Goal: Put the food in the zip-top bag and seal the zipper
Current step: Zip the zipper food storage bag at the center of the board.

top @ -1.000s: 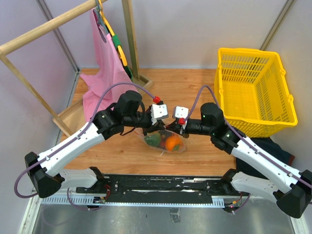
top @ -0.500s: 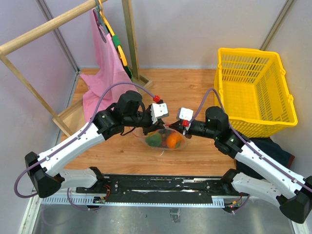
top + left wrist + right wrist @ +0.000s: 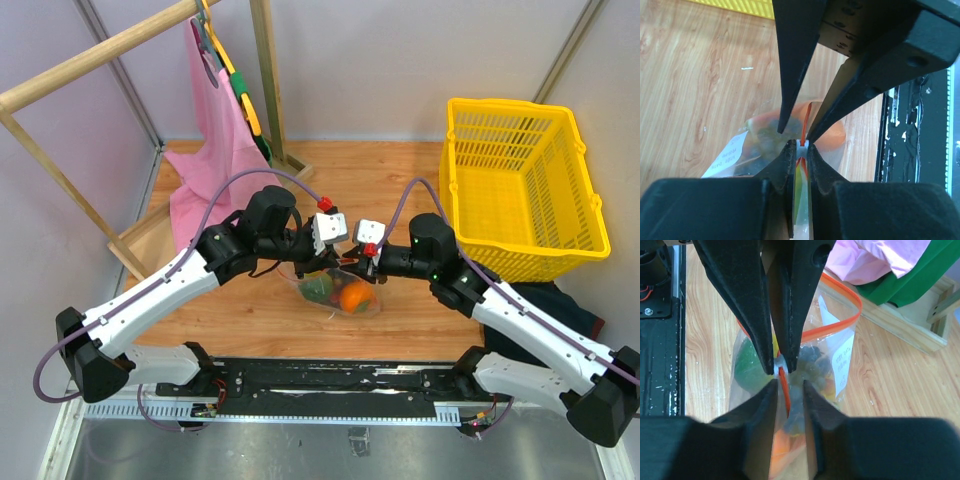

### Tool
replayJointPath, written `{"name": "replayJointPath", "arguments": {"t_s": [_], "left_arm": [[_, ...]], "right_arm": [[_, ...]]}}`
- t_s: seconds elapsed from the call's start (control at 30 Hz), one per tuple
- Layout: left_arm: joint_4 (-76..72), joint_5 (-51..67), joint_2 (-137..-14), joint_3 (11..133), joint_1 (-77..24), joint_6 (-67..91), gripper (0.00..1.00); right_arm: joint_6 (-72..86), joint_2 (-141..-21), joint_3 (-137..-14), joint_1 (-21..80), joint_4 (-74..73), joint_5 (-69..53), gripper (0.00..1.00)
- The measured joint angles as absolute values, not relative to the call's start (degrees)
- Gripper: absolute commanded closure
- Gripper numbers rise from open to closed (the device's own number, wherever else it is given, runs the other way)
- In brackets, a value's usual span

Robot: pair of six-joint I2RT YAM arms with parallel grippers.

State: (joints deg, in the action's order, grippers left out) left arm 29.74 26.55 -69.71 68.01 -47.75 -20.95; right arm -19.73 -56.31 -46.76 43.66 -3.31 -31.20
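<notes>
The bag (image 3: 338,292), with the food (image 3: 352,295) inside, is being held by its mouth over the middle of the desk (image 3: 400,180). The slider (image 3: 801,145) is being pinched tight by the left jaws. The zipper (image 3: 785,386) is being straddled just beside it by the right jaws, which are slightly parted. The right jaws, half a second ago drawn out rightward, are now being brought back against the left. With the far mouth looping open, sealing is judged unfinished.
</notes>
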Motion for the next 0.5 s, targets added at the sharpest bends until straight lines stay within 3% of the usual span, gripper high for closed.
{"name": "replayJointPath", "arguments": {"t_s": [0.07,0.1,0.5], "left_arm": [[29.7,26.9,-69.7,68.0,-47.7,-20.9,0.99],[29.7,26.9,-69.7,68.0,-47.7,-20.9,1.00],[28.1,24.1,-69.7,68.0,-47.8,-20.6,0.99]], "right_arm": [[-19.7,-57.1,-47.2,43.7,-3.3,-31.7,0.95],[-19.7,-57.5,-47.4,43.7,-3.3,-31.8,0.99],[-19.2,-54.3,-46.7,43.7,-4.1,-27.1,0.99]]}}
